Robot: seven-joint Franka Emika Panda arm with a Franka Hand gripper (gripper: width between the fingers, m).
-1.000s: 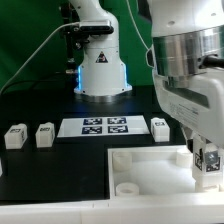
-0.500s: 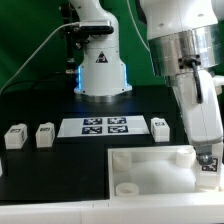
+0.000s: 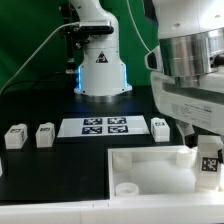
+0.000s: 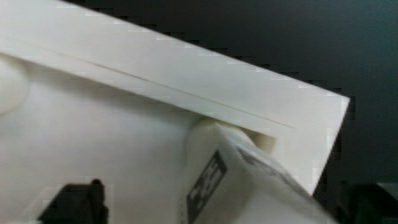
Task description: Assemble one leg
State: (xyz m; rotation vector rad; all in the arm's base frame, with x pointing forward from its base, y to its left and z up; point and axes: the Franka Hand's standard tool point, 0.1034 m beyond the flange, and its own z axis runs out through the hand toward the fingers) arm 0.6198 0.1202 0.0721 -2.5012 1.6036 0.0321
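Observation:
My gripper (image 3: 207,151) hangs over the near right corner of the large white tray-like part (image 3: 150,163). It is open by a leg (image 3: 208,167), a small white block whose black-and-white tag faces the camera. In the wrist view the leg (image 4: 237,178) stands between the dark fingers (image 4: 75,203), against the tray's flat white surface (image 4: 125,110) near its edge. Whether the leg touches a socket is hidden. Three more legs lie on the black table: two at the exterior view's left (image 3: 14,135) (image 3: 44,133) and one right of the marker board (image 3: 160,126).
The marker board (image 3: 105,127) lies flat in the middle of the table. The robot base (image 3: 100,70) stands behind it. A round socket (image 3: 128,187) shows on the tray's near left corner. The tray's edge meets black table in the wrist view (image 4: 338,60).
The wrist stayed nearly upright. The leg stayed at the tray's right corner throughout.

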